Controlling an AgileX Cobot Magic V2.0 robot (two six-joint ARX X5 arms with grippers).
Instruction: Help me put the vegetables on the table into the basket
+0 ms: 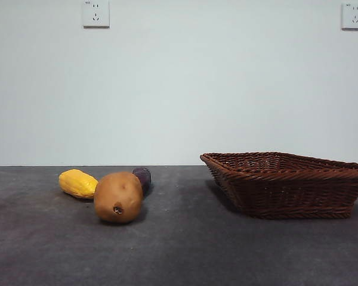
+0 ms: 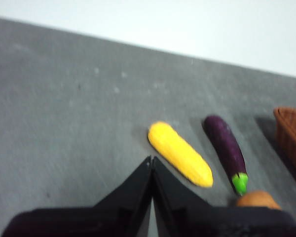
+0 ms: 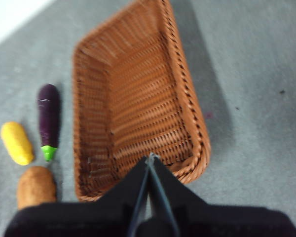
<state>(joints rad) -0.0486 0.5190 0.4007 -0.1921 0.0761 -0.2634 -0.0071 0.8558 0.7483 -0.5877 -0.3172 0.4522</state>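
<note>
On the dark grey table (image 1: 185, 250), left of centre, lie a yellow corn cob (image 1: 77, 183), a brown potato (image 1: 118, 196) and, mostly hidden behind the potato, a dark purple eggplant (image 1: 142, 176). The brown wicker basket (image 1: 286, 185) stands to the right with nothing in it. In the left wrist view my left gripper (image 2: 151, 160) is shut and empty, above the table near the corn cob (image 2: 180, 153), with the eggplant (image 2: 226, 150) and the potato (image 2: 257, 199) beside it. My right gripper (image 3: 150, 158) is shut and empty over the basket (image 3: 138, 94) rim.
Two wall sockets (image 1: 96, 13) (image 1: 354, 15) sit high on the pale wall behind the table. The right wrist view shows the corn cob (image 3: 17, 143), eggplant (image 3: 49, 120) and potato (image 3: 36, 186) beside one long side of the basket.
</note>
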